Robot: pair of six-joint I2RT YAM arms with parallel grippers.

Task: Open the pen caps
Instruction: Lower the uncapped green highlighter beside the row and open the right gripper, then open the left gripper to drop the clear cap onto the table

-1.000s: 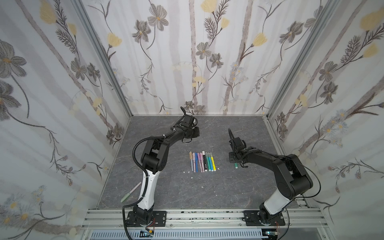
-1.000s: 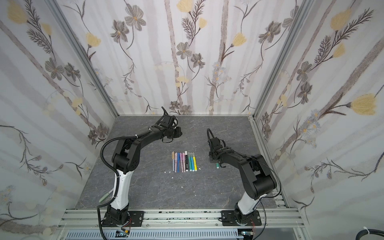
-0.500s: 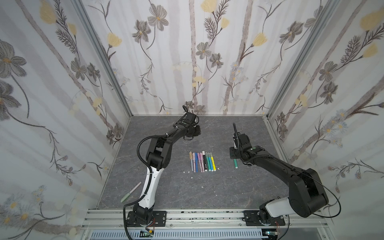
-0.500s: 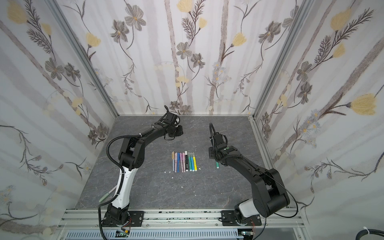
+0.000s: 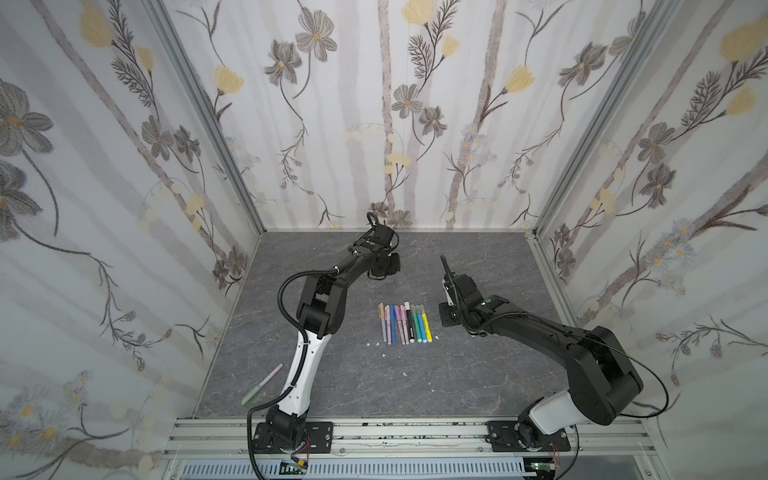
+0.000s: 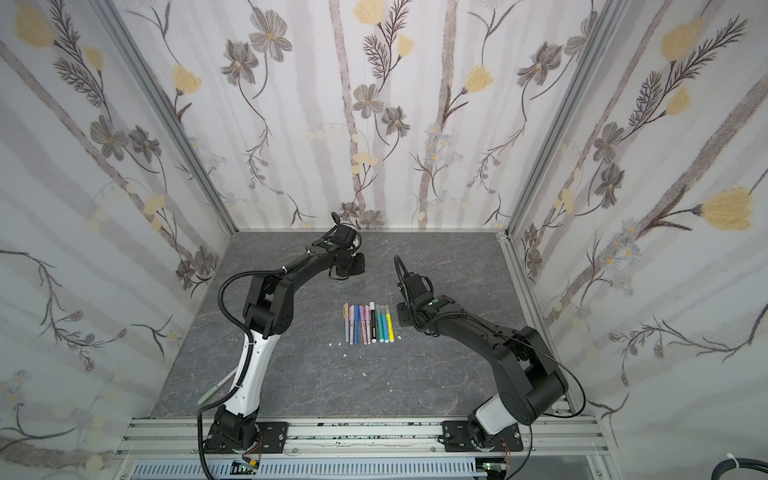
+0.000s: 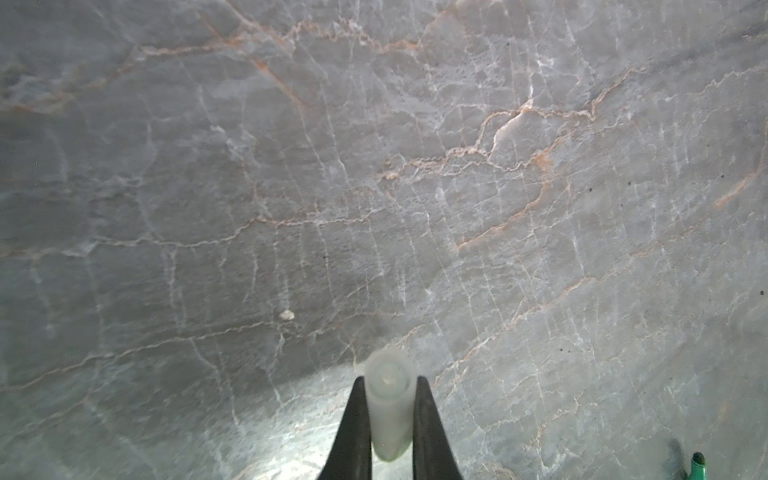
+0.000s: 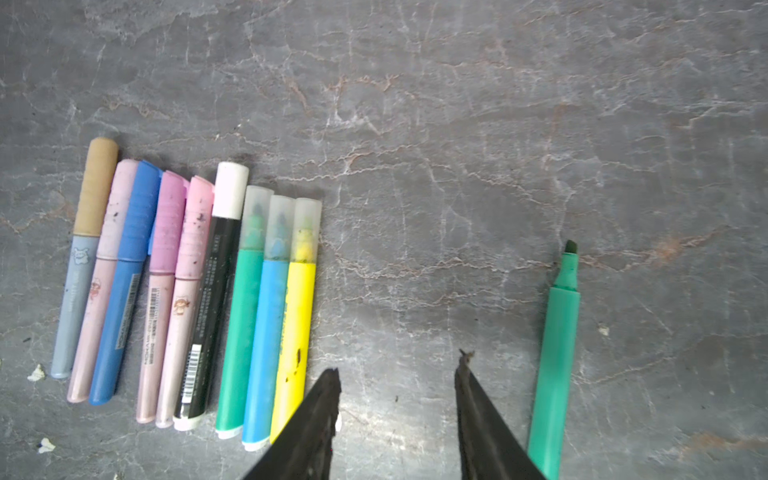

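My left gripper point(image 7: 389, 380) is shut on a translucent whitish pen cap point(image 7: 388, 415) and holds it above bare floor near the back, as both top views show point(image 5: 388, 266) point(image 6: 353, 264). Several capped pens point(image 8: 187, 291) lie side by side in a row mid-floor point(image 5: 405, 324) point(image 6: 368, 324). An uncapped green marker point(image 8: 557, 353) lies alone beside the row. My right gripper point(image 8: 398, 365) hangs open and empty over the bare gap between the yellow marker point(image 8: 297, 324) and the green one. In both top views my right arm point(image 5: 446, 316) point(image 6: 409, 318) hides the green marker.
A pale green pen point(image 5: 262, 384) point(image 6: 216, 384) lies at the floor's front left near my left arm's base. Small white specks point(image 5: 376, 344) dot the floor in front of the row. A green marker tip point(image 7: 698, 465) shows at the edge of the left wrist view. Patterned walls enclose three sides.
My right gripper has opened wider and shifted over the gap beside the green marker, which is now hidden in the top views. Its elbow has swung out to the right. The left gripper still grips the cap.
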